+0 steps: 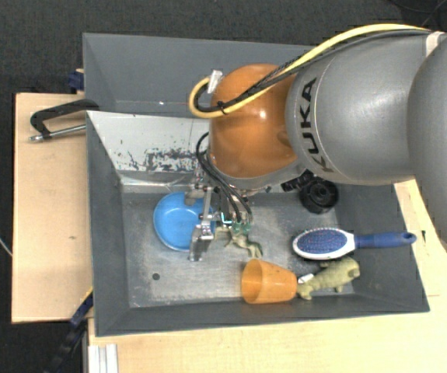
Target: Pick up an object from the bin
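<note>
Camera view puts a blue bowl (172,222) at the left-middle of the bin (105,224), with the gripper (202,239) low at its right rim; spread or closed, I cannot tell. Probably light, stiff, slick plastic, best pinched across that thin rim.

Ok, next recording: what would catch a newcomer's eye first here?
The big grey arm with its orange cover reaches in from the right, its gripper down at the right edge of a blue bowl left of centre in the bin. Toward the near right corner lie an orange cup on its side, a pale green toy animal and a blue and white brush.
</note>
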Controlling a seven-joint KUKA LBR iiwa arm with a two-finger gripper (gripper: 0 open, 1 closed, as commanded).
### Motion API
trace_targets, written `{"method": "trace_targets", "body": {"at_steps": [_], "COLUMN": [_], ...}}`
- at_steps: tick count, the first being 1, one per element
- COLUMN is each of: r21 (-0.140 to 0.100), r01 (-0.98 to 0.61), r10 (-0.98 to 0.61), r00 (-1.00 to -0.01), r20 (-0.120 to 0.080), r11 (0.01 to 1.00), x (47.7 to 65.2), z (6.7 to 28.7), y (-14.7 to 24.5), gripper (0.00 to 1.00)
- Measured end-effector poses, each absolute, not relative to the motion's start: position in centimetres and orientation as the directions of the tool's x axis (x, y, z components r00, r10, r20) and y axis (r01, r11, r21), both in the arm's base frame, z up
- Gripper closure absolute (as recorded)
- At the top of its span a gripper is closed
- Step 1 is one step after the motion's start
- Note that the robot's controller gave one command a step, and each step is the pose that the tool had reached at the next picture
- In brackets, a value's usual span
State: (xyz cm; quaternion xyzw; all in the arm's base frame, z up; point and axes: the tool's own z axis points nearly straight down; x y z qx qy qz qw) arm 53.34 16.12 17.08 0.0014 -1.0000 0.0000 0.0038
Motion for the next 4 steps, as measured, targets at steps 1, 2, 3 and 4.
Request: {"method": "trace_targets", "body": {"at_steps": [1, 2, 3, 4], "r21": [0.004, 0.007, 0.004, 0.003], "r01": [0.019, 0.016, 0.052, -0.231], "r10": [0.019, 0.016, 0.052, -0.231], "r00": [-1.000, -1.000, -0.999, -0.973], "r20": [-0.007, -0.003, -0.013, -0.010], "r11": [1.000, 1.000, 0.999, 0.973], "x": [53.1, 53.0, 54.5, 54.4], "z": [7.1, 7.5, 19.7, 23.8], "y": [15.3, 15.6, 13.1, 19.9], "gripper": [0.00, 1.00, 1.00, 1.00]}}
